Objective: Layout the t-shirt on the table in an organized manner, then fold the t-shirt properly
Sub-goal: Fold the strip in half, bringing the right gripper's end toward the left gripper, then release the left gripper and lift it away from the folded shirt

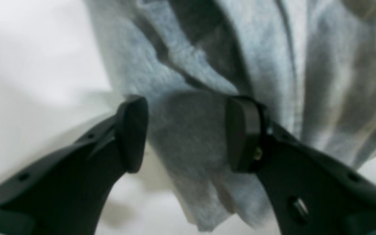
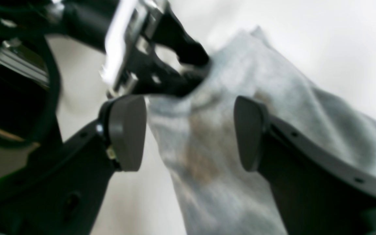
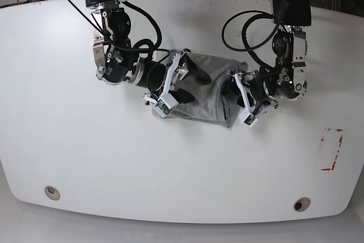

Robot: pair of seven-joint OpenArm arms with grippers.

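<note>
Two round grommets [image 3: 52, 192] set near the front edge of the white table [image 3: 182, 163], with a red tape rectangle [image 3: 331, 149] off toward the side of the left arm. Near the middle of that surface, lying folded into a compact, rumpled bundle: the t-shirt [image 3: 207, 92], heather-grey, flanked by both arms. At one end of the bundle, the right gripper [image 2: 188, 132], jaws spread wide, a fold of grey cloth hanging between the pads [image 2: 127, 132] without being pinched by them. At the other end, the left gripper [image 1: 188, 133], likewise parted, dark pads [image 1: 132, 132] well apart, with layered edges of the fabric passing through the gap and draping down toward the white surface. Visible from the right wrist camera, beyond the cloth: the black fingertips of the opposite gripper resting against the shirt's far edge. Blurred in both wrist views, so uncertain whether either pad grazes the cloth.
</note>
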